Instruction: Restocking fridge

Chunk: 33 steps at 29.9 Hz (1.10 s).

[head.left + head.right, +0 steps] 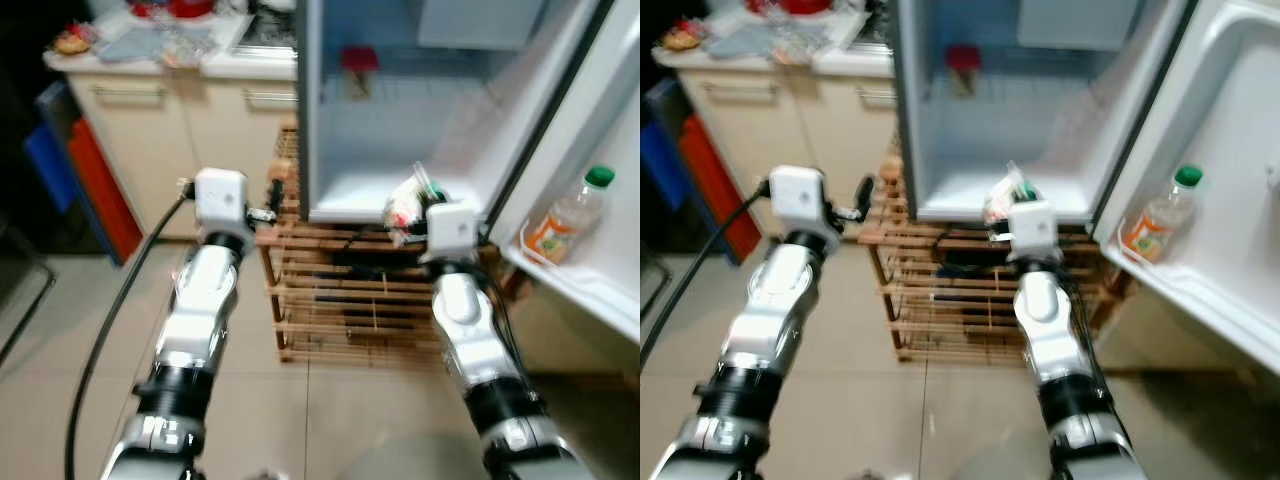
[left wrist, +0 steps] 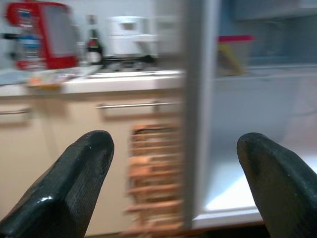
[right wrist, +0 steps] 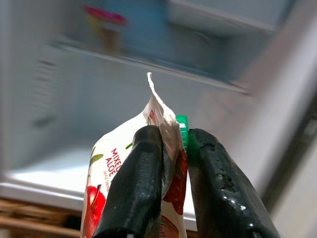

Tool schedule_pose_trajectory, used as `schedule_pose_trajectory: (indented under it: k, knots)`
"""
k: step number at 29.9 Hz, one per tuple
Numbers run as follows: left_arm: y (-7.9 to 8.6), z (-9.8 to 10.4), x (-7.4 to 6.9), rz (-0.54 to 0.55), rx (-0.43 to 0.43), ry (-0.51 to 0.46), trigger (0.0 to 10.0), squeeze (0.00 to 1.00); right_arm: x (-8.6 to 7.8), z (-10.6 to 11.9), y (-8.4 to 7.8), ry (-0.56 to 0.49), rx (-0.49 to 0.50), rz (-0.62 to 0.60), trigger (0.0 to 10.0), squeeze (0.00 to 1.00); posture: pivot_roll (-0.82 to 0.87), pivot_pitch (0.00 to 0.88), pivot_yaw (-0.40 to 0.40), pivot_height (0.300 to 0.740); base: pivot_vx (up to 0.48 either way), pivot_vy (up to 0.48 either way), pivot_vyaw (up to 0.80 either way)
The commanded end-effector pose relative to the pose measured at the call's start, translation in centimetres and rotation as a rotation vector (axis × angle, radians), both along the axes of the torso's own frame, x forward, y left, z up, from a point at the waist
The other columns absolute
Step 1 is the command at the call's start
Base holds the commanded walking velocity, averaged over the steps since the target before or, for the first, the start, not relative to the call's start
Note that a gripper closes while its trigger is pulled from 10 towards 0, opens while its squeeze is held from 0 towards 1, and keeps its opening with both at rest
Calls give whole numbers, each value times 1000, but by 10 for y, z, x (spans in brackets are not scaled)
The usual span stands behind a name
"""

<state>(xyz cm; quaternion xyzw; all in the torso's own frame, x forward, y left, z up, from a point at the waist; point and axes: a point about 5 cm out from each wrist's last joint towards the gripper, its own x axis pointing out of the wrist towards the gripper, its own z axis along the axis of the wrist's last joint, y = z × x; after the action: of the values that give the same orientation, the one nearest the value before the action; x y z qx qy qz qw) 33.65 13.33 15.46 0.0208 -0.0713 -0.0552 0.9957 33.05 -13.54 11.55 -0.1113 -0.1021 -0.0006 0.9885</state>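
The fridge (image 1: 330,120) stands open ahead, its lower shelf (image 1: 350,190) bare. My right gripper (image 3: 173,144) is shut on a white drink pouch (image 3: 106,168) with red fruit print and a green cap (image 3: 182,126); the pouch (image 1: 408,203) hangs just in front of the shelf's front edge. My left gripper (image 2: 173,163) is open, its fingers (image 2: 74,178) spread wide, held left of the fridge in front of the cabinets (image 1: 170,130). A red-lidded container (image 1: 358,66) sits on the upper shelf. A green-capped bottle (image 1: 570,215) stands in the door rack (image 1: 570,280).
A wooden slatted rack (image 1: 340,300) stands under the fridge. The open door (image 1: 610,150) juts out on the right. A counter (image 1: 160,50) with clutter lies at the back left, a red and blue item (image 1: 80,170) beside it. A black cable (image 1: 110,310) hangs from my left arm's wrist.
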Motion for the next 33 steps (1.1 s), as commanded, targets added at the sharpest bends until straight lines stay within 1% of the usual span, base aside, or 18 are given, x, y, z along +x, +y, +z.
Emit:
schedule_pose_trajectory:
  k: [1,9,10,12,14,15,17,18,19,23,24,25,27,28,29,30,31,33]
  knots:
    - [-11,6,0,-37,8,-23,10000,0,2,1,-11,-3,2,-34,0,0,-94,0,6,740,480,0,0]
    - [-9,17,-5,-34,14,-74,10000,0,14,7,-3,4,15,-9,0,0,-82,0,4,740,480,0,0]
    - [-10,21,-10,-39,25,-102,10000,0,18,9,4,9,27,6,0,0,-66,0,-2,740,480,0,0]
    - [-11,25,-13,-48,39,-124,10000,0,21,11,7,20,48,11,0,0,-63,0,-4,740,437,0,0]
    - [-15,35,-18,-68,52,-158,10000,0,26,11,11,48,86,10,0,0,-44,0,-8,740,0,0,0]
    - [-19,41,-21,-98,49,-165,10000,0,29,12,14,67,105,13,0,0,-40,0,-8,740,0,0,0]
    - [-27,53,-30,-201,30,-192,10000,0,35,13,21,94,124,27,0,0,-19,0,-13,740,0,0,0]
    - [-33,61,-39,-293,33,-202,10000,0,38,14,28,122,122,47,0,0,-1,0,-20,740,0,0,0]
    - [-35,66,-43,-342,23,-203,10000,0,40,13,33,138,122,60,0,0,18,0,-25,740,0,0,0]
    - [-34,74,-49,-397,-2,-201,10000,0,41,11,39,168,122,80,0,0,33,0,-31,740,0,0,0]
    - [-33,78,-52,-430,-18,-200,10000,0,41,9,44,189,124,97,0,0,51,0,-35,740,0,0,0]
    - [-31,85,-56,-474,-49,-192,10000,0,40,5,54,226,125,131,0,0,73,0,-38,740,0,0,0]
    - [-31,88,-60,-529,-77,-178,10000,0,39,1,62,268,132,158,0,0,87,0,-37,740,0,0,0]
    - [-31,87,-62,-561,-64,-158,10000,0,40,0,66,284,133,167,0,0,99,0,-37,740,0,0,0]
    - [-31,87,-62,-561,-64,-158,10000,0,40,0,66,284,133,167,0,0,99,0,-37,740,0,0,0]
    - [-32,84,-65,-601,-36,-130,10000,0,40,0,70,300,133,175,0,0,101,0,-36,740,0,0,0]
    - [-32,76,-68,-630,24,-101,10000,0,42,2,72,307,131,175,0,0,114,0,-37,740,0,0,0]
    - [-31,64,-73,-664,93,-50,10000,0,43,4,75,308,121,171,0,0,123,0,-39,740,0,0,0]
